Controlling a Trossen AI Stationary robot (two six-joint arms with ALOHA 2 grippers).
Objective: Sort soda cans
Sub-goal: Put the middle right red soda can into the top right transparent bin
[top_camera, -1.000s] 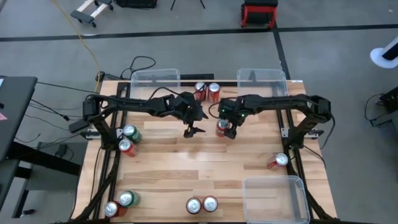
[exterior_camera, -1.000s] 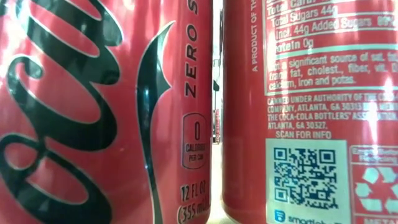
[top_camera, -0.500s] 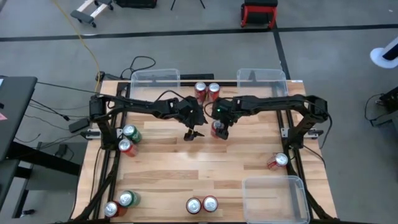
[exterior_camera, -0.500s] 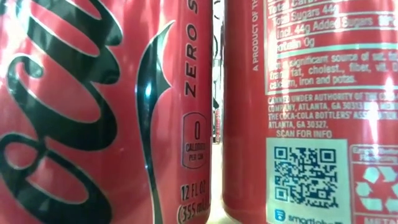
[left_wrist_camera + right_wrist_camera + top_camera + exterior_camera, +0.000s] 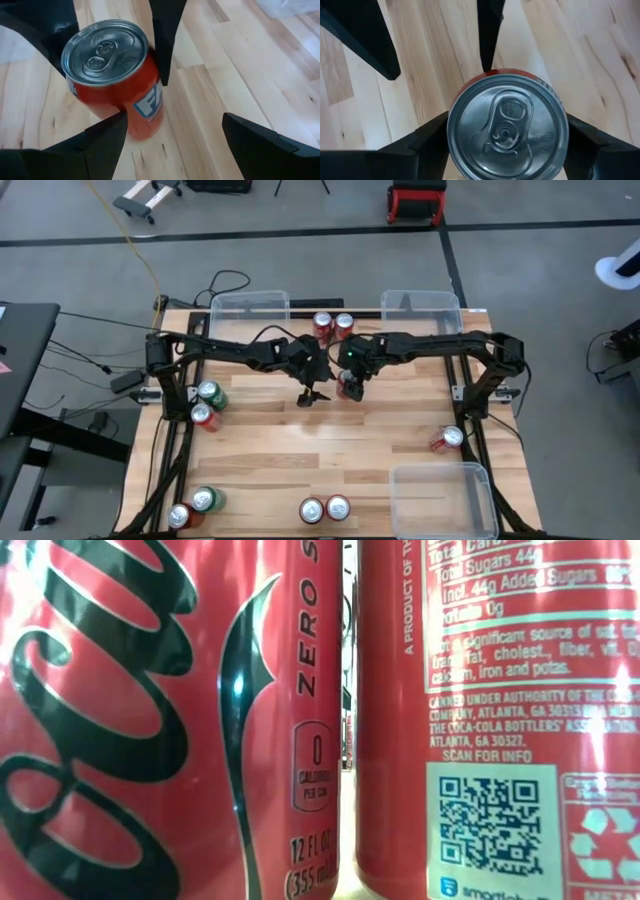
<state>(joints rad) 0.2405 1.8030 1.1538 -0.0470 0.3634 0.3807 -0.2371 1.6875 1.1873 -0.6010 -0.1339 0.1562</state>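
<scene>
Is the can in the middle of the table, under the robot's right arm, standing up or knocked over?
Standing. The can shows its round silver top facing straight up between the right tool fingers, with its base on the table.

This looks like a robotics lab or workshop. The pale wooden plank worktop stands on a bare grey concrete floor crossed by dark tape lines. Behind the worktop a yellow cable trails over the floor, and black cables loop at its far edge. Farther back sits a red and black equipment stand; left of the worktop, a dark desk.
</scene>
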